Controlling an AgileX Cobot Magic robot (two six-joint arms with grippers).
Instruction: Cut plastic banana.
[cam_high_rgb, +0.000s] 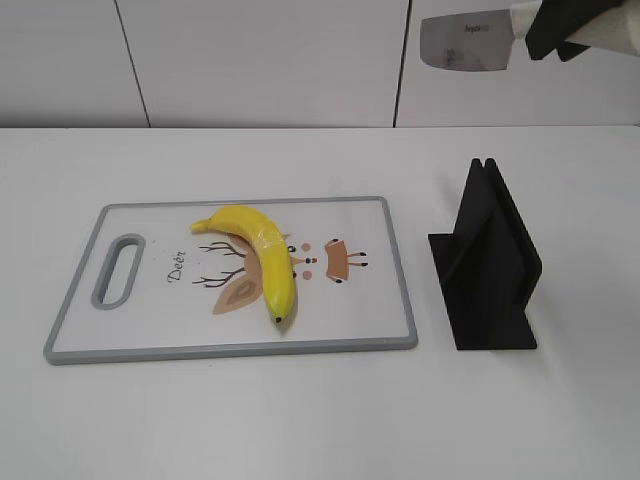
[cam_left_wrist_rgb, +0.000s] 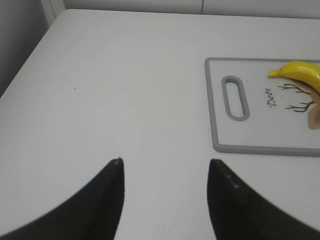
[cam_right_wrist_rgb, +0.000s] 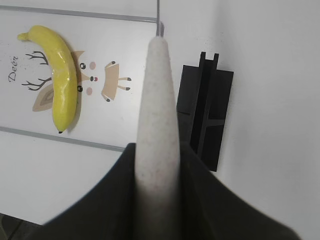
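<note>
The banana (cam_high_rgb: 262, 262) lies whole on the cutting board (cam_high_rgb: 72, 305), over its deer print; its long axis runs from the stem at the far left to the dark tip at the near edge, curving right; in the left wrist view its lower half is cut off. The right gripper (cam_high_rgb: 560, 30), partly out of frame, clamps a knife (cam_high_rgb: 466, 45) by its pale handle, high above the black knife stand (cam_high_rgb: 487, 262); the left gripper (cam_left_wrist_rgb: 165, 200) hangs with its jaws apart over bare table (cam_left_wrist_rgb: 110, 90), left of the board.
</note>
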